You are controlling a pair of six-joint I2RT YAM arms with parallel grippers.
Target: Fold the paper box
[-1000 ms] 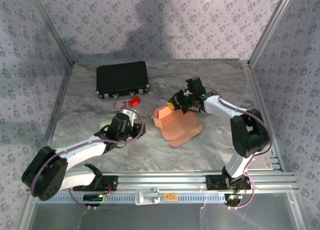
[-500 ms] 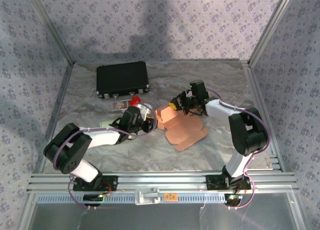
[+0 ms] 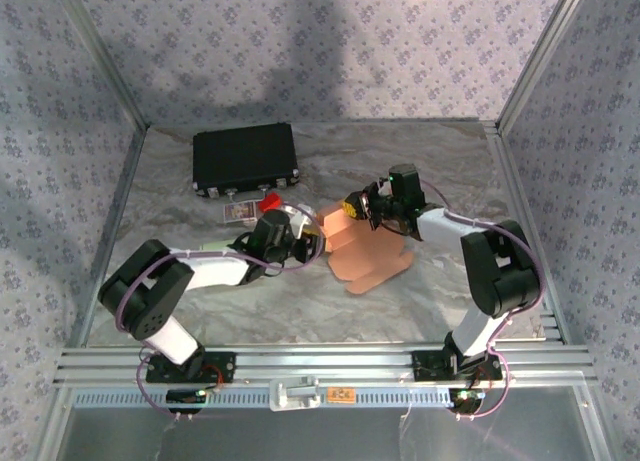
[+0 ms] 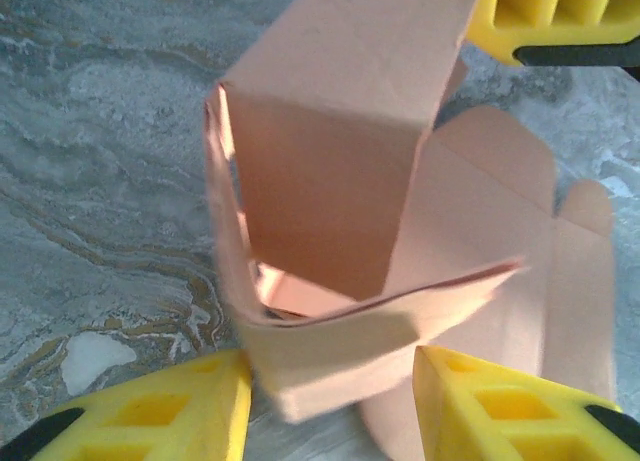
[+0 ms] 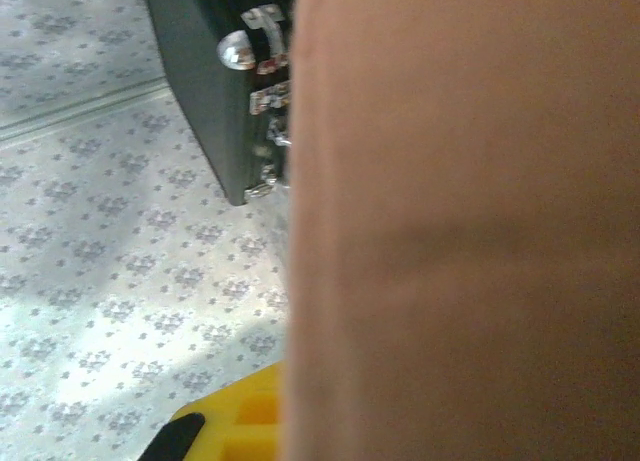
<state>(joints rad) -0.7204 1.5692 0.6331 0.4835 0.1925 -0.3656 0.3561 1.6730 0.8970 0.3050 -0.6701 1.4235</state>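
1. The paper box (image 3: 365, 249), a pink-tan sheet partly folded up, sits at the middle of the counter (image 3: 300, 316), slightly toward its right edge. Flat flaps spread toward the near right.
2. In the left wrist view one panel stands upright. A low wall wraps the near side, and the rest lies flat on the marbled grey surface.
3. The left tool (image 3: 312, 243) is at the box's left side, its jaws part-way apart. The low near wall sits between the yellow fingers (image 4: 150, 416), close to both. No clear pinch shows.
4. The right tool (image 3: 358, 207) is at the box's far edge, clamped thin on the top of the upright panel. That panel covers most of the right wrist view.
5. A black case (image 3: 245, 159) with metal latches lies near the far left corner.
6. A small red object (image 3: 270, 199) and a printed card (image 3: 238, 211) lie just in front of the case. The card's print is too small to read.
7. An orange label (image 3: 340, 393) sits on the near rail, its writing too small to read.
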